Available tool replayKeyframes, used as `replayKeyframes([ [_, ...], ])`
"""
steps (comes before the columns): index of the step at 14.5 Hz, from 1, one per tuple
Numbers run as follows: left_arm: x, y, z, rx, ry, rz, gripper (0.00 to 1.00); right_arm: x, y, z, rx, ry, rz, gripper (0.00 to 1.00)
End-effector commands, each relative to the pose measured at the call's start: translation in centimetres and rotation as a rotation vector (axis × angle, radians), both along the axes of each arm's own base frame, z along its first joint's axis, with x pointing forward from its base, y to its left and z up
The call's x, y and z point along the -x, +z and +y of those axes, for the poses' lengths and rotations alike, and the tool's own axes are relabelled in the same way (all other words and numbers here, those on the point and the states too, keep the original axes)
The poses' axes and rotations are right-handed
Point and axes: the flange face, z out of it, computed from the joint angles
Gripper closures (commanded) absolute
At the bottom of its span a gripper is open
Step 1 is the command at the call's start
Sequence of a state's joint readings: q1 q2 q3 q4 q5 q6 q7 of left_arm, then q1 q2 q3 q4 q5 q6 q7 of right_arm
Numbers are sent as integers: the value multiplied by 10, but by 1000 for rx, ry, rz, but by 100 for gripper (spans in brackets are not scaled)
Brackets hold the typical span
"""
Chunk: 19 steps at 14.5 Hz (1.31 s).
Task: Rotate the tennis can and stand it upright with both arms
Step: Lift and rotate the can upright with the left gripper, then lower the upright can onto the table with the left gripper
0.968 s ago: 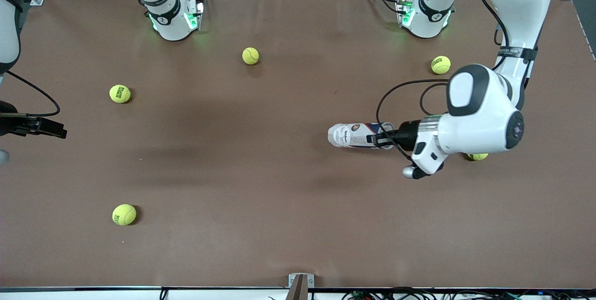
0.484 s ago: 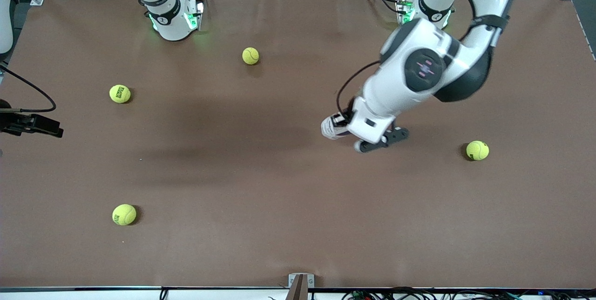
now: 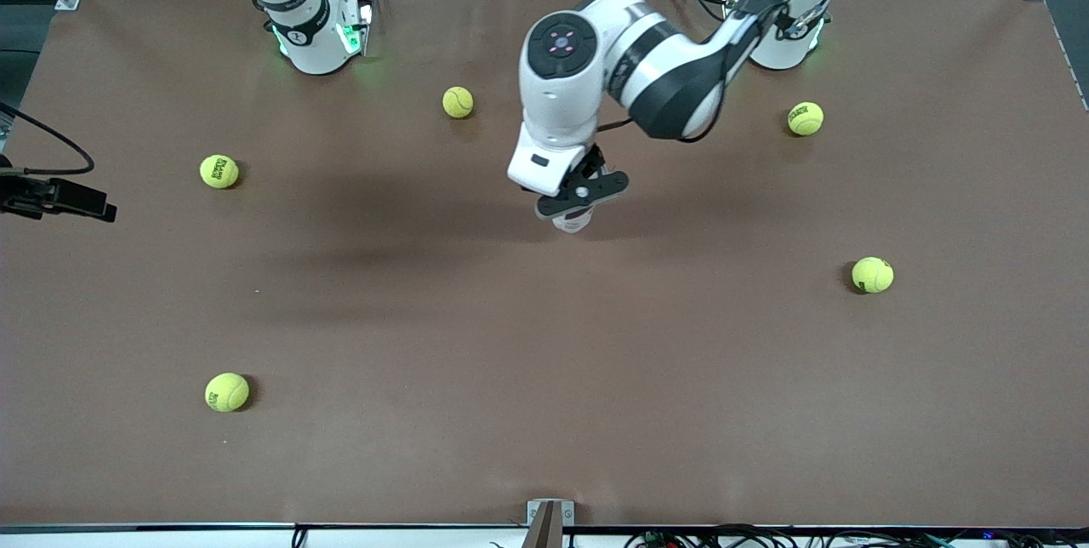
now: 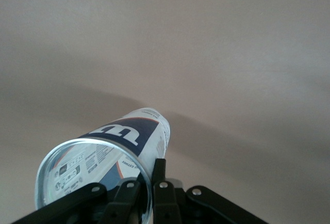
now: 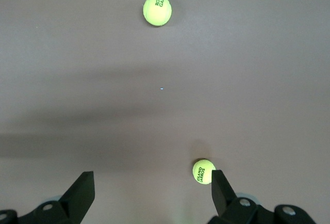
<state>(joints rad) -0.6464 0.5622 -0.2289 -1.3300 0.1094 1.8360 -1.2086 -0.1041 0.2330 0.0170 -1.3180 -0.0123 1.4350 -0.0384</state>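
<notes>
My left gripper (image 3: pixel 578 191) is over the middle of the table, shut on the open rim of the tennis can (image 4: pixel 124 146), with one finger (image 4: pixel 160 170) outside the wall and the other inside. The can is a clear tube with a white and navy "W" label. It points steeply down from the hand. In the front view only its white lower end (image 3: pixel 572 225) shows under the hand. I cannot tell whether that end touches the table. My right gripper (image 3: pixel 64 197) waits at the right arm's end of the table; it (image 5: pixel 150 182) is open and holds nothing.
Several yellow-green tennis balls lie scattered on the brown table (image 3: pixel 544 361): one (image 3: pixel 458 102) near the bases, one (image 3: pixel 805 118) and one (image 3: pixel 872 274) toward the left arm's end, and one (image 3: pixel 219 171) and one (image 3: pixel 227 391) toward the right arm's end.
The left arm has swung from its end of the table to the middle, carrying the can from aslant in the air to pointing steeply down under the hand. The right gripper has risen slightly.
</notes>
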Motion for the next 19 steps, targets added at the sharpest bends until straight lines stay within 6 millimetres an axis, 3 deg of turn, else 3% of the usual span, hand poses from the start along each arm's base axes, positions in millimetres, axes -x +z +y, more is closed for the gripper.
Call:
replayKeyframes([
  [1,-3,-18,-16,-64,-2,-44,100,26,6,14,7,27,-29,0],
  [5,1,-44,-24,-97,-9,-45,100,47,9,8,11,14,-46,0],
  [10,-1,-46,-27,-69,-7,-55,95,61,24,9,9,15,-66,0],
  [16,-3,-43,-27,-43,-1,-47,62,84,49,7,3,8,-99,0],
  [19,-4,-30,-23,-15,20,-32,46,94,52,9,-3,10,-93,0],
])
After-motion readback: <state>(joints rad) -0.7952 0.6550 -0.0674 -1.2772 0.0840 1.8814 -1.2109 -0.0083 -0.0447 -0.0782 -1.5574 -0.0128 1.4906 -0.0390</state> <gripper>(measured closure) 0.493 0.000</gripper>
